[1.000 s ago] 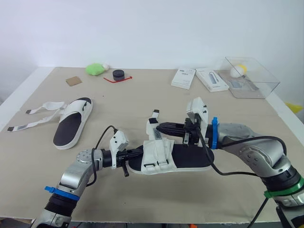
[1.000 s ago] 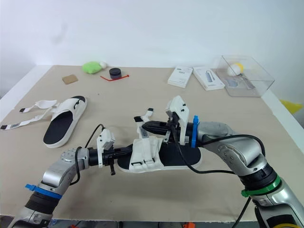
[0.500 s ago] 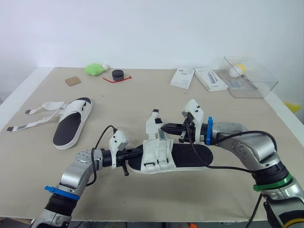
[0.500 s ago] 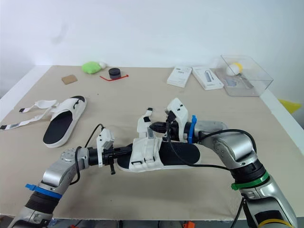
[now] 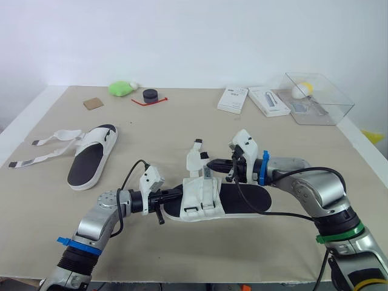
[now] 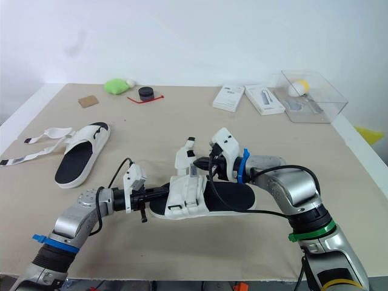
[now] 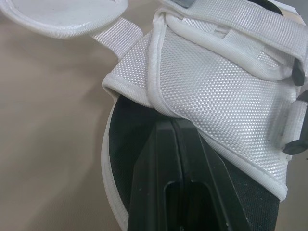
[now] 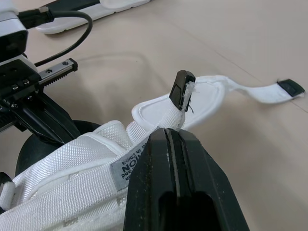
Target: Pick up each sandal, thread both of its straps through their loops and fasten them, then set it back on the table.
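Right wrist view: the right fingers (image 8: 167, 139) pinch shut on a white strap (image 8: 204, 98) of the sandal (image 8: 72, 163) — the left fingers (image 7: 168, 139) (also closed tight) are tucked under its upper.

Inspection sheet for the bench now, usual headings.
Surface: beige table, nothing spilled.
Job's things: near sandal between grippers, one strap raised; far sandal flat, straps loose.
Clutter: green lump, black puck, tan card, white boxes, clear box.
Grippers: left gripper shut, tips under near sandal's upper; right gripper shut on strap.
Cables: black loop at left wrist; right arm's cable crosses near sandal.
Surroundings: white wall.
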`<state>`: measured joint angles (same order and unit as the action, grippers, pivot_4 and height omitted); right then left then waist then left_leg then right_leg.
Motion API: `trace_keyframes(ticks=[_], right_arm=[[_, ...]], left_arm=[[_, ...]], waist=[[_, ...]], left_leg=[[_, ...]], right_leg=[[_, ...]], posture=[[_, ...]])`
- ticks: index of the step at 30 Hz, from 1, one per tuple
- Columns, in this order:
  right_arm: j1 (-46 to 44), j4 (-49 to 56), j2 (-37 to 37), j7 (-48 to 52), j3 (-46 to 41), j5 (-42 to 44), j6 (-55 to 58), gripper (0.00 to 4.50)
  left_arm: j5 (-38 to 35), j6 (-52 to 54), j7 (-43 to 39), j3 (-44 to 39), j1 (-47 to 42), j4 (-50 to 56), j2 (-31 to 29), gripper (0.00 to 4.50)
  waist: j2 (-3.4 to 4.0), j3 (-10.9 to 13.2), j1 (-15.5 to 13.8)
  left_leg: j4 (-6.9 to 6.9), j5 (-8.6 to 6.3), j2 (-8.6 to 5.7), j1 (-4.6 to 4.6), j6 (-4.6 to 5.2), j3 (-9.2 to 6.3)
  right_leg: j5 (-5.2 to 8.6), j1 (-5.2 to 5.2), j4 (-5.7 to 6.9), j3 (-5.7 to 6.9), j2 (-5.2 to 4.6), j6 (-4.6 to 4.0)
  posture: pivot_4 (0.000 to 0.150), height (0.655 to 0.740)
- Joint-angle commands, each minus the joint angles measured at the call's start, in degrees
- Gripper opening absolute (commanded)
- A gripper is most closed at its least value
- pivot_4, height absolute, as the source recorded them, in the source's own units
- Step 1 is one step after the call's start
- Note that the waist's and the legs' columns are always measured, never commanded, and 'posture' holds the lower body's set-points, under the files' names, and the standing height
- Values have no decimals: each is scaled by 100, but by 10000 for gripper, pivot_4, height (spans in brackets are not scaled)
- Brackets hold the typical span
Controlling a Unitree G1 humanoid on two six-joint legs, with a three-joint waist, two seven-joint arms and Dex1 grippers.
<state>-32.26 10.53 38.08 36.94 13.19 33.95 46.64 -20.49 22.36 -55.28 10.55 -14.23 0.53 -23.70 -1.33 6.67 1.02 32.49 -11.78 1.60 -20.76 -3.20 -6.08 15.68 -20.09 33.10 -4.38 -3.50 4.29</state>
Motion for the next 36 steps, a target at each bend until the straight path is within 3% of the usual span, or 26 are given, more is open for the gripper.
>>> trace_keyframes(ticks=[1,12,14,15,19,20,22,24,28,31,36], right_arm=[[-18,-22,31,-90,-303,-258,10,351],[56,-153,105,-142,-110,-843,51,351],[48,-213,108,-157,-76,-946,73,7360],[41,-244,106,-145,-64,-993,76,7360],[-63,-407,5,-85,-114,-1139,129,25309],[-121,-491,-56,-109,-170,-1164,121,28090],[-282,-713,-183,-167,-293,-1194,135,38477],[-563,-1053,-396,-297,-509,-1163,172,44485],[-1412,-1904,-1141,-795,-1375,-676,828,44485],[-2324,-3026,-1930,-1571,-2644,-20,2007,44485],[-3152,-4368,-2507,-2511,-4115,409,3437,44485]], left_arm=[[204,141,67,178,109,-287,-27,0],[205,126,68,192,79,-316,-5,0],[201,127,70,192,78,-317,-3,0],[198,126,70,190,76,-320,-3,0],[205,120,66,178,65,-340,-1,0],[206,119,66,175,65,-342,0,0],[206,119,66,169,64,-349,1,0],[206,114,67,164,73,-350,-2,0],[207,115,63,151,104,-331,-9,0],[212,121,64,156,104,-325,-2,0],[214,114,53,155,86,-346,-10,0]], waist=[[1,0,0],[-1,0,-1],[-2,1,-1],[-3,2,-1],[11,4,1],[13,3,1],[14,4,1],[16,7,8],[23,15,25],[21,13,19],[14,6,8]], left_leg=[[0,0,0,0,0,0],[0,-1,0,-2,-2,0],[0,-3,0,-4,-5,0],[0,-3,-1,-5,-5,0],[1,1,-1,-10,0,0],[1,6,-1,-10,8,0],[1,8,-1,-10,13,-1],[1,9,-1,-12,13,-3],[1,10,-1,-16,15,-3],[0,27,0,-21,44,-5],[-9,32,2,-32,52,-20]], right_leg=[[0,0,0,0,0,0],[0,1,-1,0,0,0],[1,0,-3,0,-1,1],[1,-2,-3,0,-1,1],[0,-7,-2,0,0,1],[-1,-7,0,0,1,3],[-4,-6,5,0,4,8],[-4,-7,4,0,5,8],[-5,-15,3,-3,6,7],[-43,-22,9,-4,12,-5],[-93,-24,27,0,26,-19]], posture=[[1500,7400],[1500,7400],[1500,7400],[1500,7400],[1500,7400],[1500,7400],[1500,7400],[1500,7400],[1500,7400],[1500,7400],[1500,7400]])
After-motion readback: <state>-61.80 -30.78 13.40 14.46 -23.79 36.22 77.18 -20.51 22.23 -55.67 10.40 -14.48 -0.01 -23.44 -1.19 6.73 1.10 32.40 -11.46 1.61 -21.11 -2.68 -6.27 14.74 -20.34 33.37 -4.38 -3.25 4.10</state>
